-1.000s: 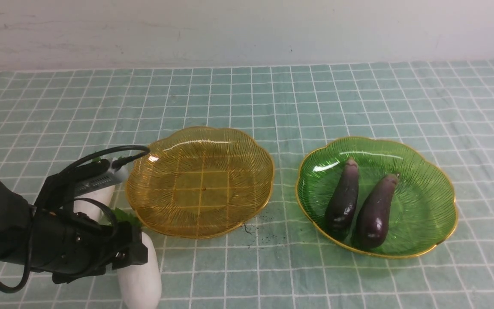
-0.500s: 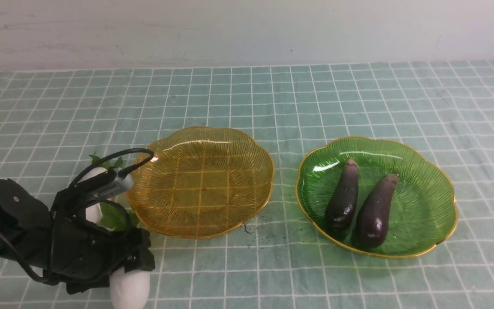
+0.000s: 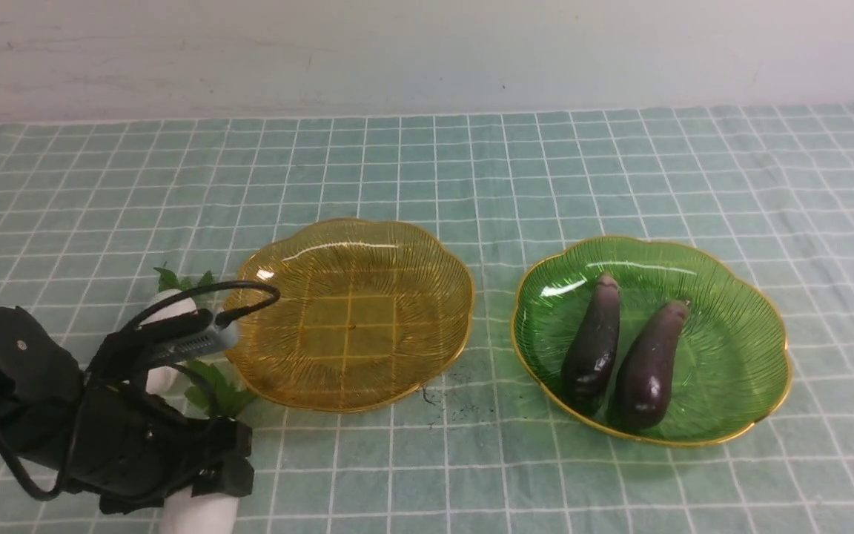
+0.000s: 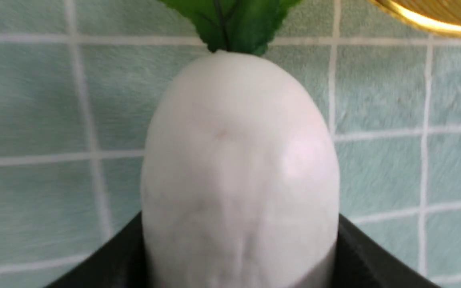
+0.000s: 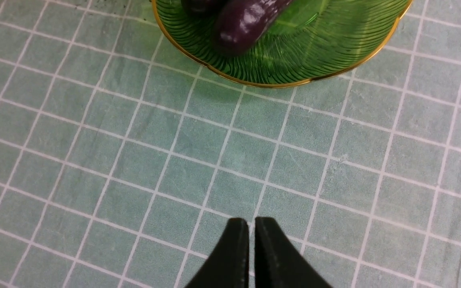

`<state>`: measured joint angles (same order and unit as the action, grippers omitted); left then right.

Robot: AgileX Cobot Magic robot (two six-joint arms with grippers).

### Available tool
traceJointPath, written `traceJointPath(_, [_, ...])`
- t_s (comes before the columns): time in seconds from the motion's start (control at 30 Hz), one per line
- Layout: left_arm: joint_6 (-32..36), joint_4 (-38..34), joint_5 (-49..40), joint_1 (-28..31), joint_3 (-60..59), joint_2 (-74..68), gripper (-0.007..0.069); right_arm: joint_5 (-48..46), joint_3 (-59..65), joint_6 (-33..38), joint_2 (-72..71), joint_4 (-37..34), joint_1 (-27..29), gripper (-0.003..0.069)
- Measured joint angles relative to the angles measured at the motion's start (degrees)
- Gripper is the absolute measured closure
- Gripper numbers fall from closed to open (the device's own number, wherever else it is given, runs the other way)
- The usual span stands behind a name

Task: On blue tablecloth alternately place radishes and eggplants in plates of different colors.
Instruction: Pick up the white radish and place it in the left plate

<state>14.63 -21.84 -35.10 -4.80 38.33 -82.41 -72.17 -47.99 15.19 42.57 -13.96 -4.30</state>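
Observation:
My left gripper [image 3: 204,475] is shut on a white radish [image 3: 193,515] at the near left; its green leaves [image 3: 216,386] point toward the amber plate [image 3: 353,311]. In the left wrist view the radish [image 4: 238,168] fills the space between both black fingers. A second radish [image 3: 167,308] lies behind the arm, partly hidden. The amber plate holds nothing. Two purple eggplants [image 3: 594,341] [image 3: 649,367] lie side by side in the green plate [image 3: 731,348]. My right gripper [image 5: 251,228] is shut and empty above the blue tablecloth [image 5: 134,160], near the green plate [image 5: 334,48].
The tablecloth [image 3: 427,163] covers the whole table up to a pale wall at the back. Dark specks lie on the cloth between the plates [image 3: 442,386]. The amber plate's rim [image 4: 426,20] shows at a corner of the left wrist view.
My left arm has moved only a little, taking the radish with it. The radish's leaves and the second radish show more now.

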Motion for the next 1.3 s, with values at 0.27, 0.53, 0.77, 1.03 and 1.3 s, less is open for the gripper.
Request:
traceJointPath(0.27, [-9.16, 11.56, -11.26, 0.00, 3.64, 15.08, 0.0180, 2.10, 0.00, 0.00, 0.00, 0.21, 0.00, 0.0647])
traceJointPath(0.53, [-6.89, -1.66, -16.79, 0.00, 18.77, 10.42, 0.0180, 8.08, 0.00, 0.00, 0.00, 0.21, 0.00, 0.0647])
traceJointPath(0.77, [-5.25, -7.26, -21.65, -0.20, 28.93, -1.73, 0.0180, 8.71, 0.00, 0.00, 0.00, 0.21, 0.00, 0.0647])
traceJointPath(1.03, [-4.94, -6.08, -26.16, -4.22, 41.05, -14.95, 0.0180, 8.93, 0.00, 0.00, 0.00, 0.21, 0.00, 0.0647])
traceJointPath(1.3, [-4.89, -0.62, -21.46, -12.02, 47.54, -24.87, 0.0180, 8.97, 0.00, 0.05, 0.00, 0.21, 0.00, 0.0647])
